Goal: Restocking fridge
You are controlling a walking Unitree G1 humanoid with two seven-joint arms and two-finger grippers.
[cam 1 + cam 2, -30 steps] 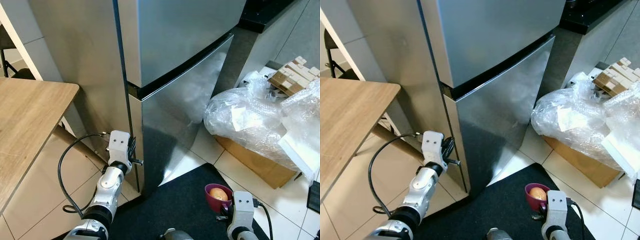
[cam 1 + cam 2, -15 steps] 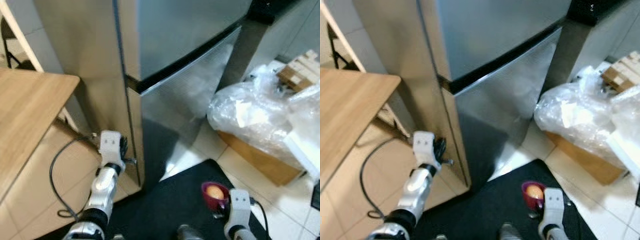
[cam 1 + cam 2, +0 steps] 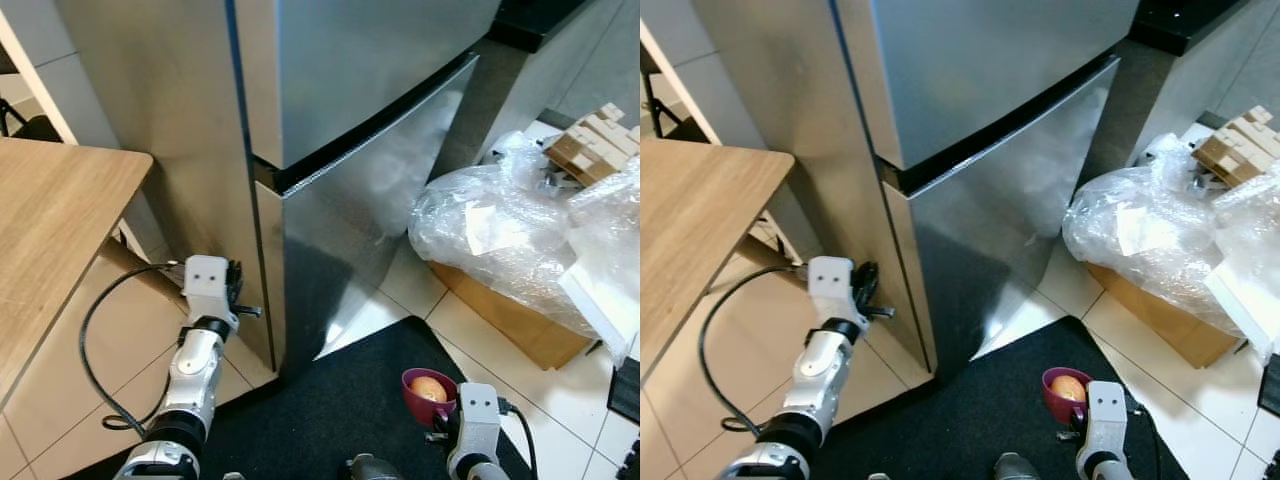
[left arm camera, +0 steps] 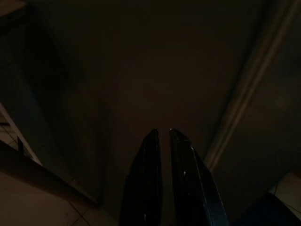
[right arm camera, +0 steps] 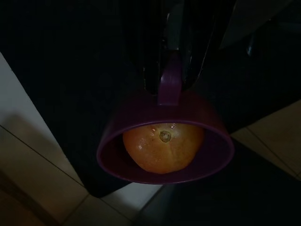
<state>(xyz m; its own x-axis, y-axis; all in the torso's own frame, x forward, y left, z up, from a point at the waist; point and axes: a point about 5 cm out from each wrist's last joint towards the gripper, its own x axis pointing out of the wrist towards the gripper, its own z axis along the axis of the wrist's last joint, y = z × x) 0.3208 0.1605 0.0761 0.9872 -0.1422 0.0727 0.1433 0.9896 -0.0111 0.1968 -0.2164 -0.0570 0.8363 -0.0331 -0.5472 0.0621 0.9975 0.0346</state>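
A humanoid robot is standing before a closed steel fridge [image 3: 340, 110], its left gripper [image 3: 232, 290] hanging low at the left front corner of the cabinet, beside the edge of the lower door [image 3: 355, 215]. In the left wrist view its fingers [image 4: 150, 183] are lying pressed almost together, gripping nothing, and pointing at the dark fridge side and the door seam. The right gripper [image 5: 171, 70], low at the near right, is pinching the handle of a purple cup [image 3: 428, 392], and the cup is carrying a tomato [image 5: 162, 147] above the black mat [image 3: 330, 415].

The cup looks stiff and light, but holding it by the handle alone is leaving it free to swing, and the loose round tomato could roll out if the cup tips; keeping the rim level seems wise. The fridge door is likely heavy and sealed by a gasket, its steel face smooth and slippery; the free edge by the left gripper, or the dark gap between the two doors, appears the best place to hook fingers and pull.

A wooden table [image 3: 50, 250] is standing close on the left, narrowing the room for the left arm, whose black cable [image 3: 95, 340] is looping toward the floor. To the right, a cardboard box [image 3: 510, 320] heaped with clear plastic wrap [image 3: 510, 225] is sitting near the fridge's right side; whether the door would reach it cannot be told
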